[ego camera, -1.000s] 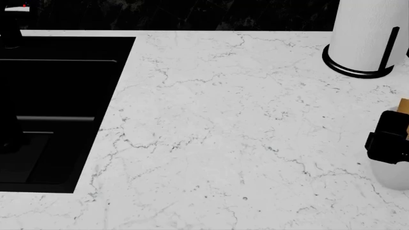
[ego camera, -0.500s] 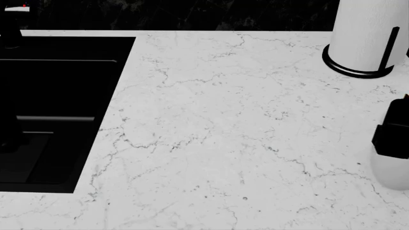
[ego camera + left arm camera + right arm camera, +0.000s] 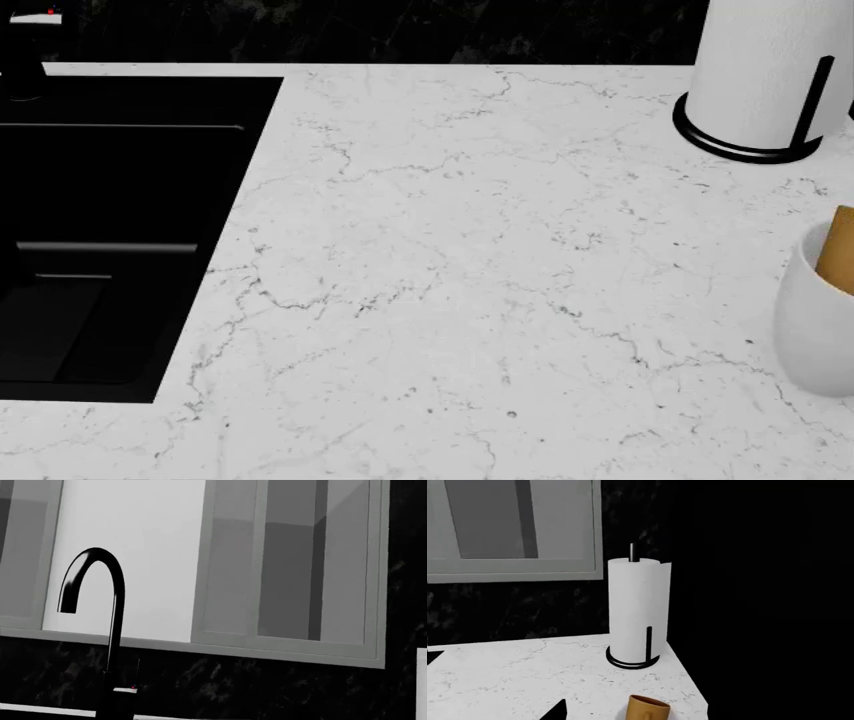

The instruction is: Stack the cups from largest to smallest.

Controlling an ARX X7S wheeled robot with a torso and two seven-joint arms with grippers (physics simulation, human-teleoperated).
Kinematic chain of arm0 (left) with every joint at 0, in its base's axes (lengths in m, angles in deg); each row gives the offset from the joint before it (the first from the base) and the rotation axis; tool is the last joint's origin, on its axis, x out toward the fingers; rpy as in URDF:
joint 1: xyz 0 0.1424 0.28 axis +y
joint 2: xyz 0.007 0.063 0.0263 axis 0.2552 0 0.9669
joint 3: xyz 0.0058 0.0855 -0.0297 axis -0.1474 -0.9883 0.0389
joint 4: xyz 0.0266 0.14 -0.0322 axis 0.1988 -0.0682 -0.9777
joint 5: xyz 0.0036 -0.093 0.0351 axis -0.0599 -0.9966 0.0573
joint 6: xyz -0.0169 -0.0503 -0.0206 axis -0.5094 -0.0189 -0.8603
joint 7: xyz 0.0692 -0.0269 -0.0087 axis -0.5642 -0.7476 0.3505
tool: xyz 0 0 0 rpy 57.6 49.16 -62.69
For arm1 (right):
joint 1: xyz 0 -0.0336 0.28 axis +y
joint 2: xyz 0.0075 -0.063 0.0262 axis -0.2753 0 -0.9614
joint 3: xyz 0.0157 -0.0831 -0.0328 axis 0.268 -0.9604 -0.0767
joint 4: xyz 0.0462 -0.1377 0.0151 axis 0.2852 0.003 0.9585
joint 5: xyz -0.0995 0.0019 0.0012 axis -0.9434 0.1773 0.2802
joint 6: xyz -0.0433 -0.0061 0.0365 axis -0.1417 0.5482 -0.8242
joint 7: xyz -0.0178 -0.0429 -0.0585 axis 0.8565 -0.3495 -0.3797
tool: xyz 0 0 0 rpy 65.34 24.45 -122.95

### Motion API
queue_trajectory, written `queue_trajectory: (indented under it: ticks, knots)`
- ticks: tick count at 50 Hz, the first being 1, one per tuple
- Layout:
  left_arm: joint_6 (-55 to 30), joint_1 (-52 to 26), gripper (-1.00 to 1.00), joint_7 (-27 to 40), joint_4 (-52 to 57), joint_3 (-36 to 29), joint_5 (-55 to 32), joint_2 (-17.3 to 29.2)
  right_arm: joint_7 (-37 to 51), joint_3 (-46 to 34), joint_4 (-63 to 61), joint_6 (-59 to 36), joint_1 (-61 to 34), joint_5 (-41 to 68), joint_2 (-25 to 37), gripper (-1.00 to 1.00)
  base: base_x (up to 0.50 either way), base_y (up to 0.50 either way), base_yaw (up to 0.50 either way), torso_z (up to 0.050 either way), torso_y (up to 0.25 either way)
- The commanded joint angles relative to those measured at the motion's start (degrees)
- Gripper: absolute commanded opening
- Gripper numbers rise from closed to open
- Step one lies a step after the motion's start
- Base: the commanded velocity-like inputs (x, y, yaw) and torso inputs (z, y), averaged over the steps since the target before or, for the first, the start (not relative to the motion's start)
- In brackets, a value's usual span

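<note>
A: Item one, far left of the head view?
B: Black sink (image 3: 120,230), recessed into the white marble bench (image 3: 467,280). A black gooseneck faucet (image 3: 100,625) rises at its back edge, seen in the left wrist view against a grey-framed window (image 3: 287,570) and a dark speckled backsplash (image 3: 267,690)

A: Item two, the middle?
B: Bare veined marble, nothing standing on it

A: Item three, right rear?
B: Tall white paper-towel roll (image 3: 774,70) on a black-ringed stand (image 3: 741,140), upright near the back wall; the right wrist view shows it (image 3: 639,610) with a black post out of its top

A: Item four, right edge?
B: White rounded cup (image 3: 817,320), upright on the bench and cut off by the frame. The mustard-yellow mug (image 3: 839,250) shows above its rim, seemingly set inside it, though the frame edge cuts it off. The right wrist view catches only the mug's rim (image 3: 648,708) at the frame edge, in front of the roll

A: Left claw?
B: Out of sight in every view; opening cannot be told

A: Right claw?
B: Two dark fingertips (image 3: 554,711) at the right wrist view's bottom edge, apart, one on each side of the mug; how far open it is cannot be told, and nothing is seen in it
</note>
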Motion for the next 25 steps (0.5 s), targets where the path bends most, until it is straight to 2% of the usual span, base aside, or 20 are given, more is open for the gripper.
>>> queue_trajectory:
  ticks: [1,18,25]
  knots:
    - [-2.0,-1.3,1.0,-0.3,2.0,3.7,-1.0,1.3,6.0,12.6,-3.7,0.9,3.5,12.4,5.5,1.0,0.0,0.0,0.0,0.0,0.0]
    - [-6.0,-2.2,1.0,3.3,11.3,12.8,-11.0,6.4,11.8,20.0,-5.8,4.4,3.3,25.5,14.2,1.0,0.0,0.0,0.0,0.0,0.0]
    - [-7.3,-2.1,1.0,6.1,15.6,18.5,-17.6,9.2,15.7,25.1,-7.2,3.3,3.7,32.5,15.1,1.0,0.0,0.0,0.0,0.0,0.0]
